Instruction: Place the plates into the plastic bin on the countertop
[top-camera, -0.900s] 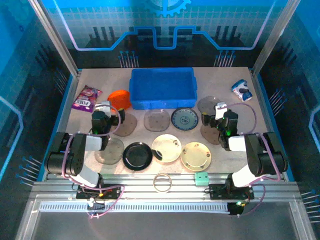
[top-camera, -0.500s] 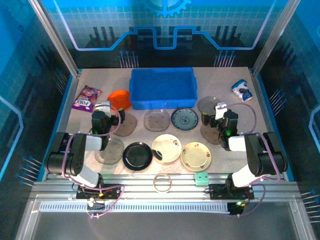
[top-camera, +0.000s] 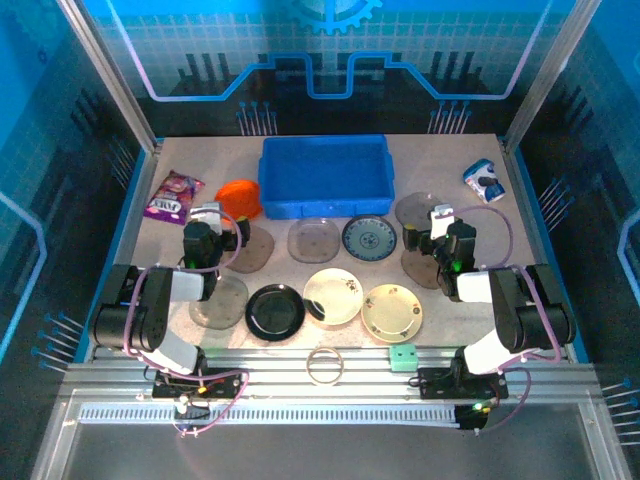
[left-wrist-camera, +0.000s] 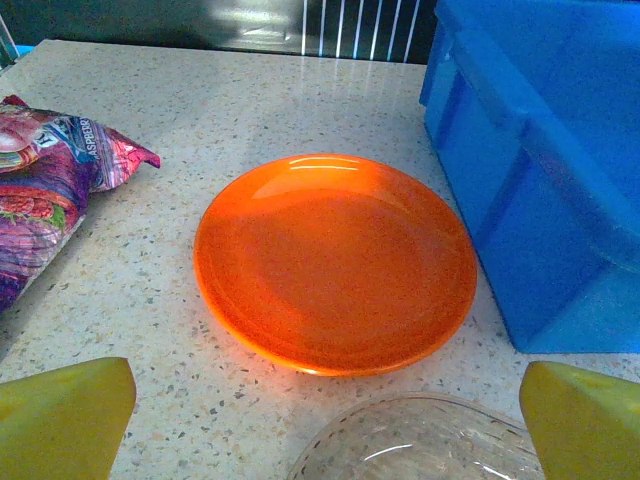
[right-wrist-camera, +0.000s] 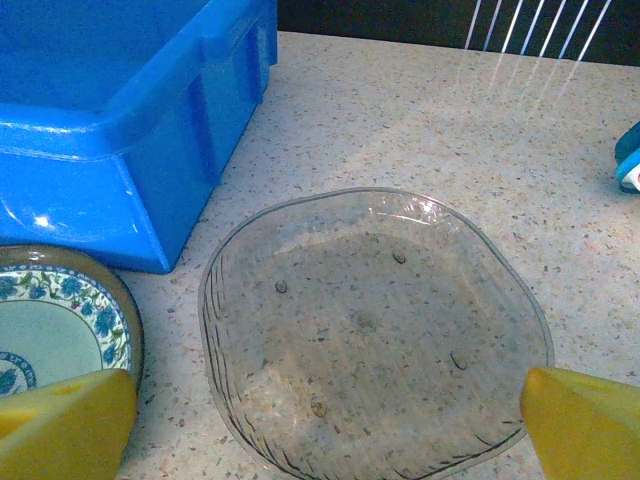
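Overhead, the plastic bin (top-camera: 325, 207) stands at the back middle of the worktop (top-camera: 440, 160), and ten plates lie outside it. One orange plate (top-camera: 240, 197) is just beside its left front corner. One clear plate (top-camera: 313, 240) and one blue patterned plate (top-camera: 367, 238) lie just before its front wall. One black plate (top-camera: 275, 311) and two cream plates (top-camera: 333, 296) lie farther in front, and four smoky-grey plates (top-camera: 218, 300) are split two to the bin's left front and two to its right front. One purple snack bag (top-camera: 173, 194) lies left of the bin and one blue-and-white packet (top-camera: 484, 180) right of it; any print is too small to read. One thin ring (top-camera: 324, 365) and one green block (top-camera: 403, 357) sit well in front. The left claw (top-camera: 235, 228) hangs at the bin's left front, the right claw (top-camera: 425, 240) at its right front.

From the left wrist, the left claw (left-wrist-camera: 322, 420) has its yellow fingers (left-wrist-camera: 60, 415) wide apart, gripping nothing. The orange plate (left-wrist-camera: 335, 260) lies flat just left of the bin (left-wrist-camera: 520, 180). The snack bag (left-wrist-camera: 45, 190) shows a fragment that seems to read "ASPBERR" — the rest is cut off.

From the right wrist, the right claw (right-wrist-camera: 322, 425) is likewise spread and holds nothing. One ribbed clear plate (right-wrist-camera: 375, 320) lies right of the bin (right-wrist-camera: 110, 170), with the blue patterned plate (right-wrist-camera: 55, 320) before the bin's wall.
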